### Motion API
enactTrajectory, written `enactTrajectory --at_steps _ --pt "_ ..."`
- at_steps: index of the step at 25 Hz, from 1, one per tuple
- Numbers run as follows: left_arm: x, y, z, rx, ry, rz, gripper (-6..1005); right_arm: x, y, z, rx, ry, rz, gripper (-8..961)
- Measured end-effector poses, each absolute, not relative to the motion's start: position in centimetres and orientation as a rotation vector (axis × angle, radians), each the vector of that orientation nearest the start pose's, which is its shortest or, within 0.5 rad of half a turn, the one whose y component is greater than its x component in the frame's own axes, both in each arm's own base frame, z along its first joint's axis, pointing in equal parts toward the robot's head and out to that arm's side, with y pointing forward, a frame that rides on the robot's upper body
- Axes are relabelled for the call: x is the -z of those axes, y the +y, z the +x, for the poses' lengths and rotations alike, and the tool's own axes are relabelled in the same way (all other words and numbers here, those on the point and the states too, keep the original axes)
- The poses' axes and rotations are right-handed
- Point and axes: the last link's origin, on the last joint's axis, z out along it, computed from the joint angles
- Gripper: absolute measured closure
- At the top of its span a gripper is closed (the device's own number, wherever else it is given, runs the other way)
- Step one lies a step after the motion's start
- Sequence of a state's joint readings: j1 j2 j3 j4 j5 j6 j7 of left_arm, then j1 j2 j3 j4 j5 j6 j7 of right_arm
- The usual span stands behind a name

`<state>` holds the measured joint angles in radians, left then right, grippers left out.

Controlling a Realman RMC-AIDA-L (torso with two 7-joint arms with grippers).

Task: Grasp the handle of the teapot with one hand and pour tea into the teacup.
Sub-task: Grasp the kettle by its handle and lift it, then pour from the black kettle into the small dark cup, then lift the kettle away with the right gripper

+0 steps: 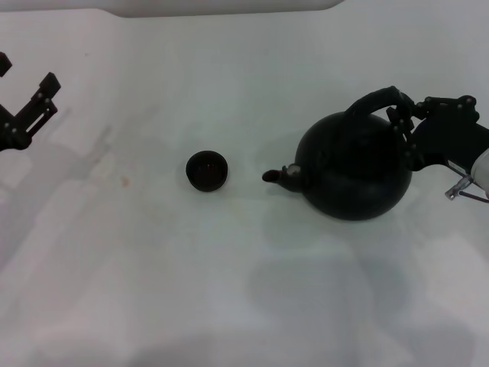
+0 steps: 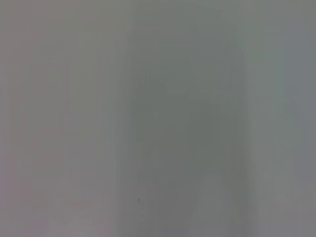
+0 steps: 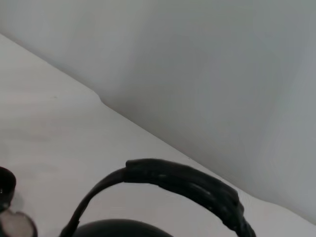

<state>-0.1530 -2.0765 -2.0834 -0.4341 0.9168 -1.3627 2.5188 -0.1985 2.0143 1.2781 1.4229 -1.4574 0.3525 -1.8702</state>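
The round black teapot (image 1: pixel 355 168) stands on the white table at the right, its short spout (image 1: pixel 281 176) pointing left toward the teacup (image 1: pixel 206 170), a tiny dark bowl a short gap away. The arched handle (image 1: pixel 374 101) rises over the pot. My right gripper (image 1: pixel 403 122) comes in from the right and is shut on the handle's right end. In the right wrist view the handle (image 3: pixel 187 182) arcs close by above the pot's top (image 3: pixel 118 229), with the teacup (image 3: pixel 5 185) at the edge. My left gripper (image 1: pixel 27 76) hangs open at the far left, holding nothing.
The white table (image 1: pixel 229 290) stretches around both objects, with a pale wall edge (image 1: pixel 221 8) at the back. The left wrist view shows only a blank grey surface.
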Motion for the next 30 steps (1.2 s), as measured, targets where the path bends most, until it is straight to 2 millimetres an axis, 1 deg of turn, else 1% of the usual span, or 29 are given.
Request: enactTrajectory --at_steps 6,8,14,18,23,26,30 --pt "-2.2 26.1 -34.4 0.837 -0.43 -1.901 224 1.7 27.1 26.0 -0.222 0.361 -2.151 824" --pt "-2.3 25.7 -34.7 0.837 -0.433 -1.896 224 1.7 27.4 25.5 -0.233 0.347 -2.153 827" --pt "-2.5 24.8 -34.9 0.837 -0.413 -1.881 224 2.4 28.9 23.4 -0.283 0.289 -2.193 834" --pt "-2.5 24.4 -35.0 0.842 -0.414 -1.878 224 2.4 29.7 22.7 -0.298 0.283 -2.18 836" --pt "-2.4 23.4 -35.2 0.841 -0.417 -1.891 224 2.4 30.2 21.7 -0.302 0.254 -2.151 837" --pt "-2.2 22.8 -35.7 0.826 -0.435 -1.889 224 2.3 30.4 20.8 -0.314 0.235 -2.135 837" --pt "-2.2 21.9 -37.0 0.792 -0.504 -1.847 224 2.5 30.5 19.9 -0.331 0.213 -2.134 837"
